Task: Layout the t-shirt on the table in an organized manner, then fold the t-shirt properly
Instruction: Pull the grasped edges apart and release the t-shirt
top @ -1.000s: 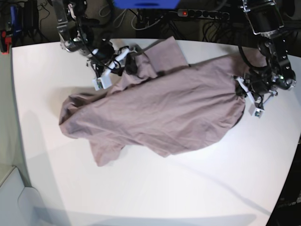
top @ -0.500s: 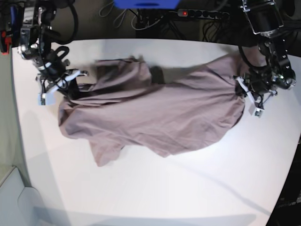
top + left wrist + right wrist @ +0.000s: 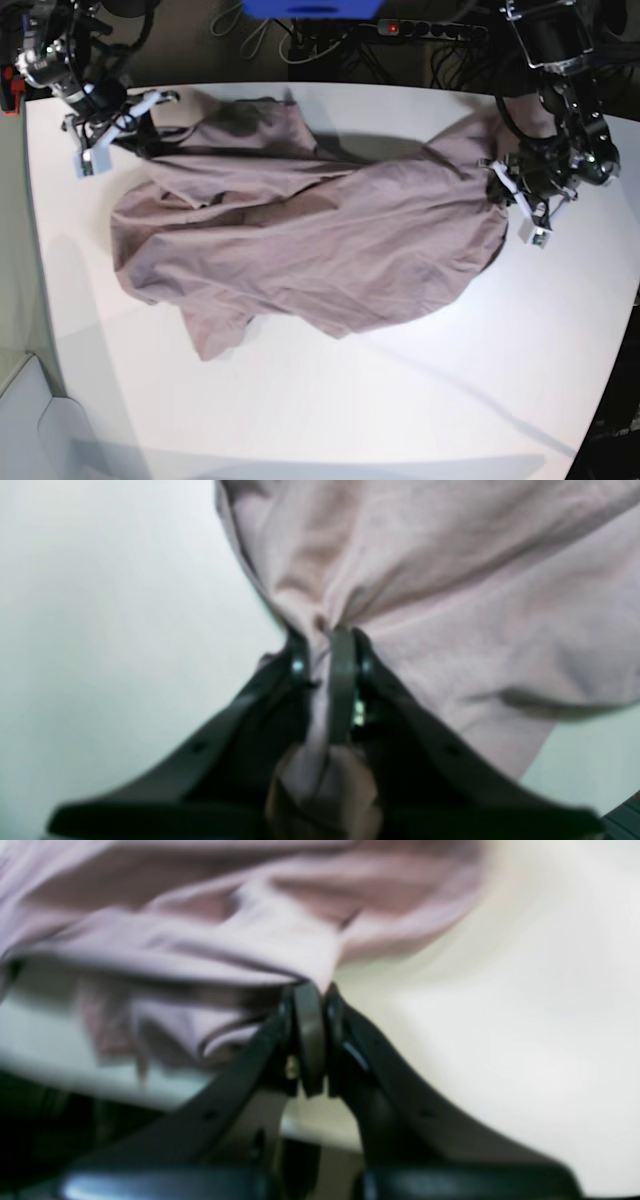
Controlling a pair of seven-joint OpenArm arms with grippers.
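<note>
The mauve-brown t-shirt lies wrinkled and stretched across the white table, held at both ends. My right gripper, on the base view's left near the table's far left corner, is shut on a bunched edge of the shirt. In the right wrist view its jaws pinch the cloth well above the table. My left gripper, on the base view's right, is shut on the shirt's other end. In the left wrist view its jaws clamp gathered fabric.
A power strip with cables and a blue object lie beyond the table's far edge. A red item sits off the far left corner. A pale grey surface stands past the table's near left edge.
My right gripper has pulled its end of the shirt left and back toward the far left corner, spreading the cloth wider. My left gripper has stayed at the same height and kept its hold.
</note>
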